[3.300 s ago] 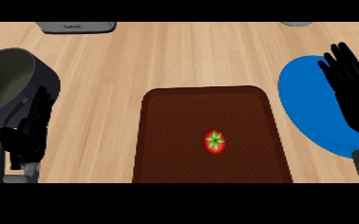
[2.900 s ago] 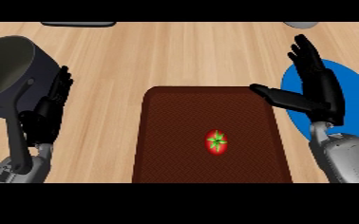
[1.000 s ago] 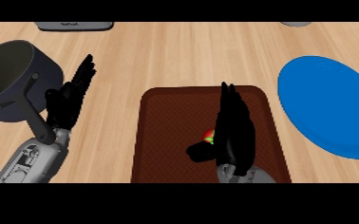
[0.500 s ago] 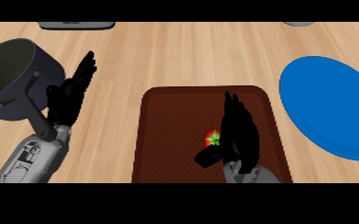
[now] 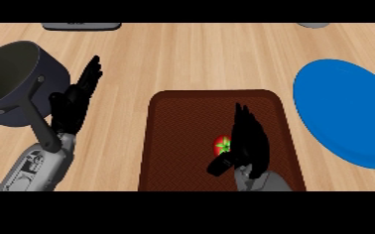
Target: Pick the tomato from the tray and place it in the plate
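One tomato (image 5: 222, 145), one brown tray (image 5: 190, 129), one blue plate (image 5: 330, 104) and one dark pot (image 5: 29, 82) sit on the worktop (image 5: 198, 54); the tomato lies near the tray's middle, green star-shaped stem facing up, too round for any long axis to show. The right hand (image 5: 245, 146) covers the tomato's right side, fingers (image 5: 245, 124) fairly straight, thumb beneath it; I cannot tell whether they grip it. The left hand (image 5: 73, 104) rests open by the pot near the worktop's left edge, fingers straight; the plate lies at the right edge.

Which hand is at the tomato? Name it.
The right hand, over the brown tray, with its thumb beside the tomato. The left hand rests open off the tray, beside the dark pot.
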